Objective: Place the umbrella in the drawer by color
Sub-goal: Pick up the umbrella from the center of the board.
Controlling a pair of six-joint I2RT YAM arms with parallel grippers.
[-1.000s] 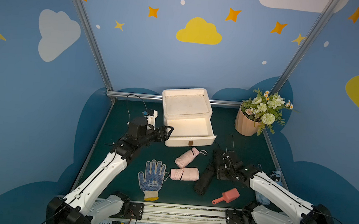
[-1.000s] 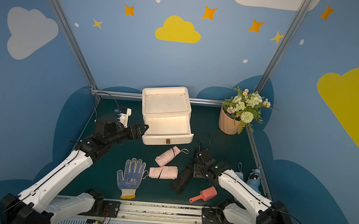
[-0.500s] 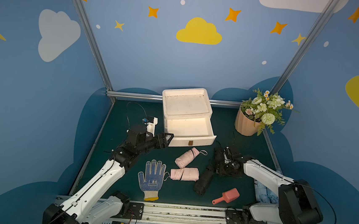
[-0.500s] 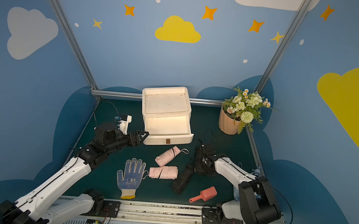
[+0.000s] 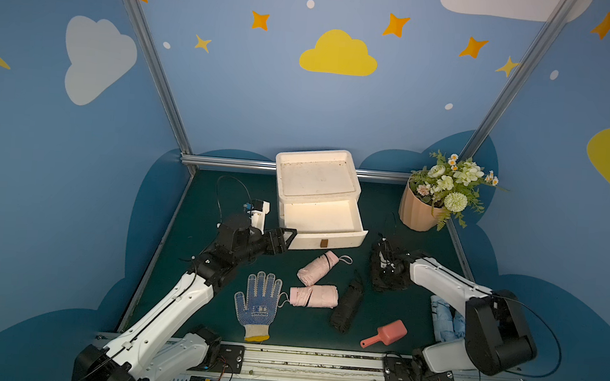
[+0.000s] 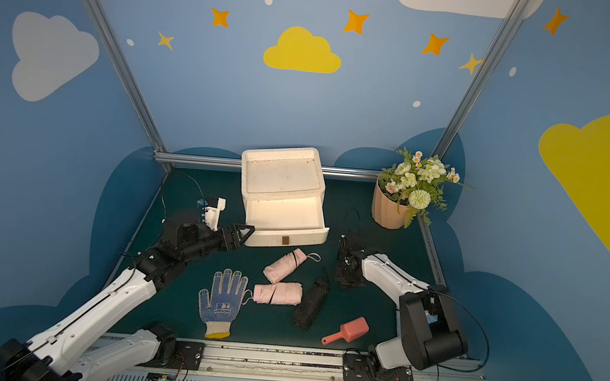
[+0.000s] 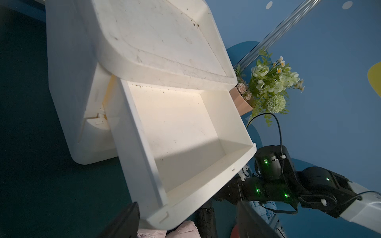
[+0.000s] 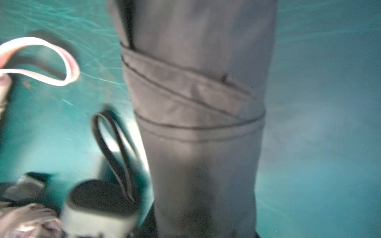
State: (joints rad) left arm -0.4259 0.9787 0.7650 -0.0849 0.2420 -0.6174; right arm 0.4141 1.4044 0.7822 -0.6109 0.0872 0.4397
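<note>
Black umbrella (image 8: 198, 123), right of centre in both top views, is now held in the right gripper (image 5: 382, 274), which has lifted it and moved it a little to the right. Left gripper (image 5: 288, 239) is held spread at the open, empty drawer (image 5: 330, 234); carrying the umbrella toward the drawer comes next.

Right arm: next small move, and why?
Probably carry the black umbrella a little toward the drawer: the right gripper already holds it raised, it fills the right wrist view, and the white drawer stands open and empty.
</note>
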